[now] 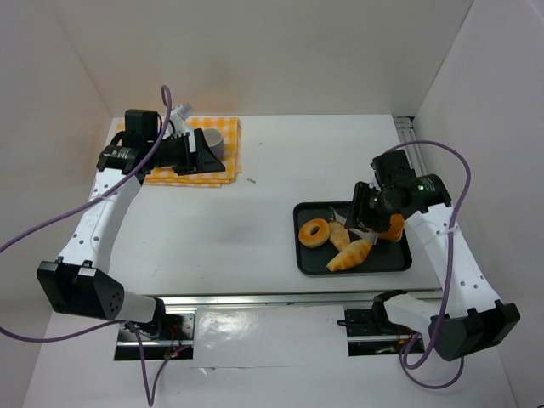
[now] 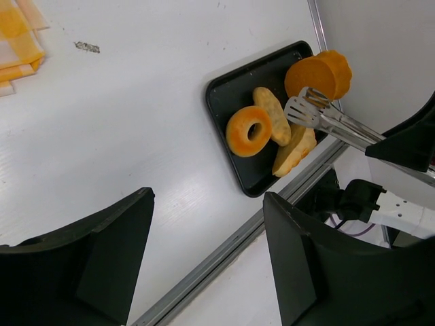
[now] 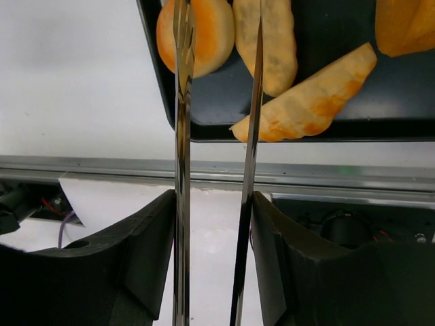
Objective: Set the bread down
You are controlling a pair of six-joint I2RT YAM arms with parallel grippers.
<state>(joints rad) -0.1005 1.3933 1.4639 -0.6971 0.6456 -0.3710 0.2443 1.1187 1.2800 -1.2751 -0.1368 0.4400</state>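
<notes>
The bread (image 1: 340, 235) is a pale tan oval roll lying on the black tray (image 1: 393, 262), between the ring doughnut (image 1: 315, 232) and the ridged croissant (image 1: 350, 255). It also shows in the left wrist view (image 2: 272, 115) and the right wrist view (image 3: 268, 44). My right gripper (image 1: 367, 212) (image 3: 214, 204) is shut on metal tongs (image 3: 182, 136). The tongs' arms stand apart, with nothing between them. Their tips (image 2: 306, 109) hover just above the bread. My left gripper (image 1: 200, 157) (image 2: 207, 197) is open and empty, far left over the cloth.
A yellow checked cloth (image 1: 170, 177) with a grey bowl (image 1: 214, 140) lies at the back left. A round orange pastry (image 1: 393, 226) sits at the tray's right end. White walls close three sides; a metal rail (image 1: 280, 297) runs along the near edge.
</notes>
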